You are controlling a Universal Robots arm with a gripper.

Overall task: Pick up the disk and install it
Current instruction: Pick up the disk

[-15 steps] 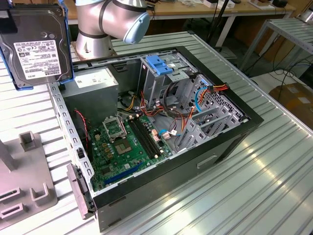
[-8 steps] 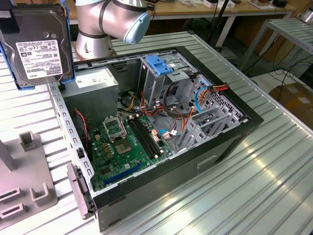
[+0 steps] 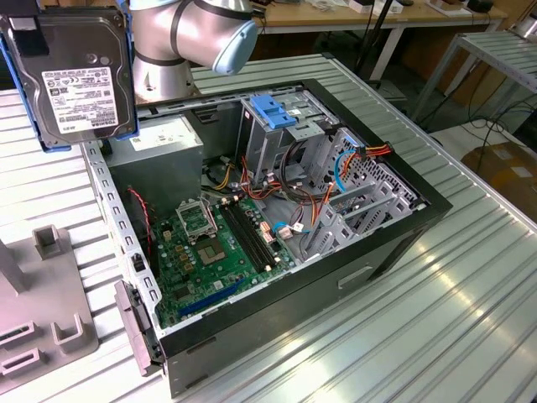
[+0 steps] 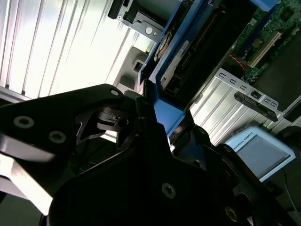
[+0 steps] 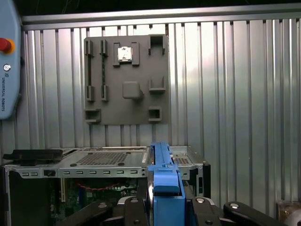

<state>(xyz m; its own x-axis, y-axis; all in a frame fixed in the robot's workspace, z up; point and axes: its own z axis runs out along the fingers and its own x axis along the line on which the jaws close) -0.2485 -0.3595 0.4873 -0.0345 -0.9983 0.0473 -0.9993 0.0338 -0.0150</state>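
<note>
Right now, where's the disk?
The disk is held up at the exterior view's upper left, next to the arm and beside the open computer case. In the first wrist view the gripper clamps its blue rail.

A white label of barcodes and print too fine to read covers the disk (image 3: 77, 92), at ten o'clock from the computer case (image 3: 394, 245) in the exterior view, and a line of lettering edges the control pendant (image 5: 9, 70).
</note>
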